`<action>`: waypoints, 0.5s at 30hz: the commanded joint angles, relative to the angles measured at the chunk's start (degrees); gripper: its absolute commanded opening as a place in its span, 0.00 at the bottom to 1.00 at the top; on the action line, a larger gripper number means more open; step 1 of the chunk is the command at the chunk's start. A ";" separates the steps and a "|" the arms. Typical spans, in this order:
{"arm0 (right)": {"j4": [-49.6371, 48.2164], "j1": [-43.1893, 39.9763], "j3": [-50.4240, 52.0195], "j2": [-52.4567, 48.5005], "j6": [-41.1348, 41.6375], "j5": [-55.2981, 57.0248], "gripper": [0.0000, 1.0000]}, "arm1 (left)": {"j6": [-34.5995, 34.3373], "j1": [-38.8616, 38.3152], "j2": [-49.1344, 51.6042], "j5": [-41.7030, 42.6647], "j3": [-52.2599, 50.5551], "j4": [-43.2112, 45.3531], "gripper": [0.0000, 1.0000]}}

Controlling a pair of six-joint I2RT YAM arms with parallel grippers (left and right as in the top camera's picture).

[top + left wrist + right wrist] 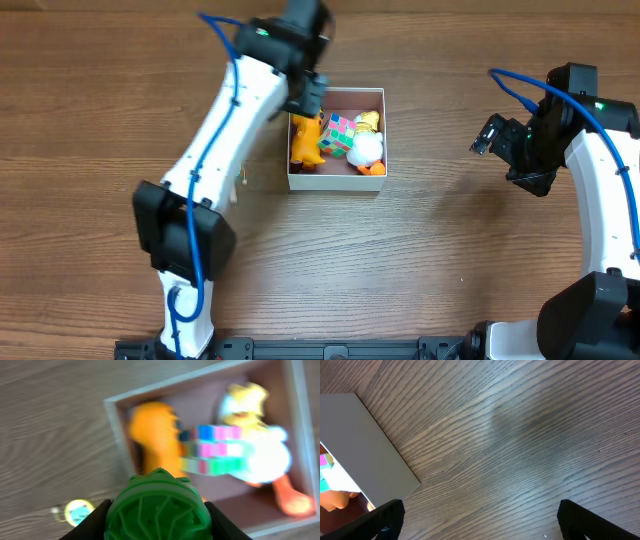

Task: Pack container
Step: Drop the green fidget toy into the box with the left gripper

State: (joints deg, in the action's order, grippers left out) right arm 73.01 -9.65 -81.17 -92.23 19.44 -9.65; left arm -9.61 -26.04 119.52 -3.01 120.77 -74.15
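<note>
Brown wood-grain table [420,260], both arms reaching in over it.

The container [335,183] sits at the upper middle of the table, open-topped, with white walls and a mauve floor. Already inside:
- an orange toy [304,142] along the left wall
- a many-coloured cube [337,135] in the middle
- a white duck [367,150] with a yellow head and orange feet, on the right side

Little bare floor shows beyond a strip at the far wall.

The left pincer [307,97] hangs over the container's far-left corner. In its wrist view the two dark fingers [92,522] are clamped on a green ridged toy [156,505]. The container lies below and ahead of them, with the orange toy directly under the load. That view is blurred, so how high the green toy hangs above the contents cannot be told.

The right pincer [492,135] is well apart from the container, off to its right. Its jaws are spread wide with nothing between them. Its wrist view shows only wood and, at the left edge, the container's outer wall and a glimpse of its contents.

Progress, as a judgement: three toys are packed and a fourth is in hand above the container, not yet let go. A small round yellow-and-blue thing [77,511] lies on the table just outside the left wall. It is possibly one more piece to pack, but too blurred to say. No other loose toys show from overhead.
</note>
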 commanded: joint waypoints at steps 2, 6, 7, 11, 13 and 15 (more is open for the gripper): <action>-0.24 0.20 -0.09 -0.22 -0.63 0.59 1.00 | -3.63 -4.52 3.15 -0.22 -1.60 0.02 0.31; 0.00 0.20 -0.09 -0.22 -1.97 0.63 1.00 | -3.96 -6.32 5.51 -0.15 -3.26 -1.14 0.31; 0.22 0.20 -0.09 -0.22 -1.95 0.76 1.00 | -3.98 -6.62 5.81 -0.15 -3.76 -1.88 0.31; 0.48 0.20 -0.09 -0.22 -1.92 0.98 1.00 | -3.96 -6.67 5.95 -0.20 -4.48 -3.13 0.46; 0.57 0.20 -0.09 -0.22 -1.92 0.98 1.00 | -3.93 -6.54 5.92 -0.17 -4.26 -4.09 0.59; 0.61 0.20 -0.09 -0.22 -1.92 0.98 1.00 | -2.64 -5.77 5.92 -0.66 -3.10 -6.93 0.70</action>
State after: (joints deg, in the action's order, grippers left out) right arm 73.63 -9.65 -81.17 -92.23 17.96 -9.50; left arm -12.69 -32.60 125.93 -3.11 116.16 -78.41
